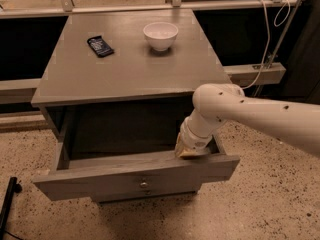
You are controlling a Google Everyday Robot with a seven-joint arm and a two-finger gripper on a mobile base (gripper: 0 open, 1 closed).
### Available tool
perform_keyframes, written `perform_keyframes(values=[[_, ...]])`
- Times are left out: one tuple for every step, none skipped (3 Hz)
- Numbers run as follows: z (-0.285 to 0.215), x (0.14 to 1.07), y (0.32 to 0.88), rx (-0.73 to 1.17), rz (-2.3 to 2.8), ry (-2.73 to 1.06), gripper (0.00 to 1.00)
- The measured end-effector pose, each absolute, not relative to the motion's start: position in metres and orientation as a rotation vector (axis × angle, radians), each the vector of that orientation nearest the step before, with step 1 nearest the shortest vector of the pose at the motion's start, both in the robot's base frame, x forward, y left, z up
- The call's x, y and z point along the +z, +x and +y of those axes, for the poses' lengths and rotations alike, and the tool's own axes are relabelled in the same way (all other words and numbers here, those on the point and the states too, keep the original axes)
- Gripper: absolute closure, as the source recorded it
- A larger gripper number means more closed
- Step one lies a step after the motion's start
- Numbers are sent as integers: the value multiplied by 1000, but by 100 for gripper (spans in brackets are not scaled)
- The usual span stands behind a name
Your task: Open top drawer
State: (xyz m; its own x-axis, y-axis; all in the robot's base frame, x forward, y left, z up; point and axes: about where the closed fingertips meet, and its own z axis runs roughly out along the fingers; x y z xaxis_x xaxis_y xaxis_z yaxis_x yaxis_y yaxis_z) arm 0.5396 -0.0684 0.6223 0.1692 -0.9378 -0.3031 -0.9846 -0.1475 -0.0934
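Note:
The top drawer (pixel 100 174) is a grey wooden drawer, pulled well out of the grey cabinet, with a dark empty-looking inside. Its long front panel carries one small round metal knob (pixel 144 184) at centre. My gripper (pixel 189 151) is at the end of the white arm, which comes in from the right. It reaches down inside the drawer, right behind the front panel's top edge, to the right of the knob. Part of a lower drawer front shows under the panel.
On the cabinet top (pixel 130 69) stand a white bowl (pixel 160 35) at the back and a dark flat packet (pixel 100 46) to its left. A white cable (pixel 265 44) hangs at the right. A black object (pixel 7 204) lies on the speckled floor at the lower left.

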Motion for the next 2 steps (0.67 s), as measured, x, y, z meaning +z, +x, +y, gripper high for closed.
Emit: perform_keyframes(values=[[-77,646,533,194,1833,-2125,100],[-77,648,534,188,1831,-2125,100]])
